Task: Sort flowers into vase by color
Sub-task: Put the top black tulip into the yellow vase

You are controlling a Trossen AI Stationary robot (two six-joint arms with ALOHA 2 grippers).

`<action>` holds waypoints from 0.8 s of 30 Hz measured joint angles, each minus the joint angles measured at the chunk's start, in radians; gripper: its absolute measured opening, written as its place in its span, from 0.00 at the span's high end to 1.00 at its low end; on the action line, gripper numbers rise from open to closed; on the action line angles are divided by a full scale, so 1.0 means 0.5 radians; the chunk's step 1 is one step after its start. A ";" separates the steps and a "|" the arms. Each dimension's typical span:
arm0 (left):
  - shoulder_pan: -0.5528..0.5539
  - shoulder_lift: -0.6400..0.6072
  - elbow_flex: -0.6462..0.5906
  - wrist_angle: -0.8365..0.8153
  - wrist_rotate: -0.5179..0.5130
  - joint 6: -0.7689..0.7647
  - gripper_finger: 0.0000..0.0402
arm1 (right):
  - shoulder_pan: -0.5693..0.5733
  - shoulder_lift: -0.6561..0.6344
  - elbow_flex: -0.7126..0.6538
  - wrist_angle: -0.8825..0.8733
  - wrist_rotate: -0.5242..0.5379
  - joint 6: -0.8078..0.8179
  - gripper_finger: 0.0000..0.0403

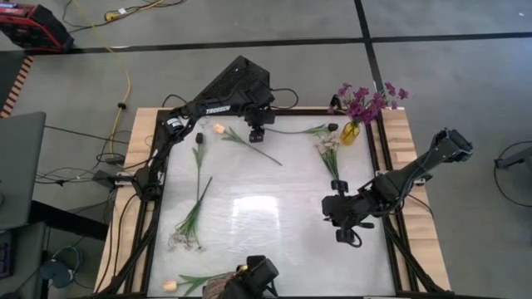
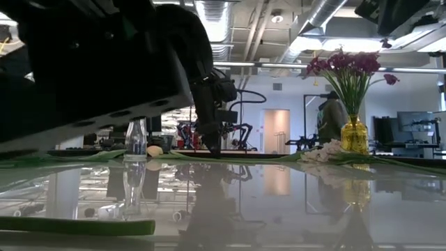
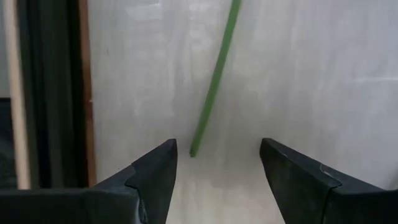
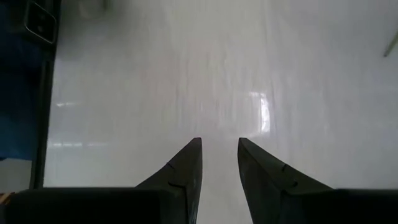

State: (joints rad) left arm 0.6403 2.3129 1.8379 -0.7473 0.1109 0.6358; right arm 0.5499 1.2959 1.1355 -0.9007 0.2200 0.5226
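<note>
My left gripper [image 1: 258, 134] [image 3: 217, 152] is open at the table's far edge, pointing down. Its fingers stand on either side of the free end of a green stem [image 3: 214, 81] without touching it. That stem [image 1: 295, 129] lies flat along the far edge toward the yellow vase [image 1: 351, 133], which holds purple blossoms [image 1: 366, 100]. A white sprig [image 1: 329, 148] lies on the table beside the vase. A peach tulip [image 1: 219, 129] lies left of the left gripper. My right gripper [image 1: 341, 226] [image 4: 219, 146] hovers over bare table on the right, open by a narrow gap.
A small clear bottle [image 2: 136, 139] stands near the far left. White sprays [image 1: 187, 239] and another stem [image 1: 198, 162] lie on the left side. One peach tulip [image 1: 170, 285] lies at the near edge beside the camera mount [image 1: 253, 278]. A dark frame [image 1: 158, 199] rims the table.
</note>
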 joint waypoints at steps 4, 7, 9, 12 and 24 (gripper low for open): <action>0.014 0.009 0.002 -0.018 0.094 -0.006 0.45 | 0.013 0.000 0.000 0.047 -0.018 0.003 0.68; 0.005 0.010 0.002 -0.080 0.085 0.036 0.50 | 0.031 -0.001 0.000 0.044 -0.018 0.003 0.68; 0.001 0.010 0.001 -0.111 0.084 0.052 0.58 | 0.041 -0.001 0.000 0.046 -0.018 0.003 0.68; 0.001 0.015 0.001 -0.128 0.096 0.053 0.74 | 0.040 -0.001 0.000 0.045 -0.017 0.003 0.68; 0.001 -0.142 -0.018 -0.378 -0.017 -0.091 1.00 | 0.039 -0.001 0.000 0.051 -0.018 0.069 0.68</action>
State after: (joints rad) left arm 0.6409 2.2416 1.8287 -0.9361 0.1024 0.5902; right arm 0.5694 1.2953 1.1355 -0.8753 0.2108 0.5571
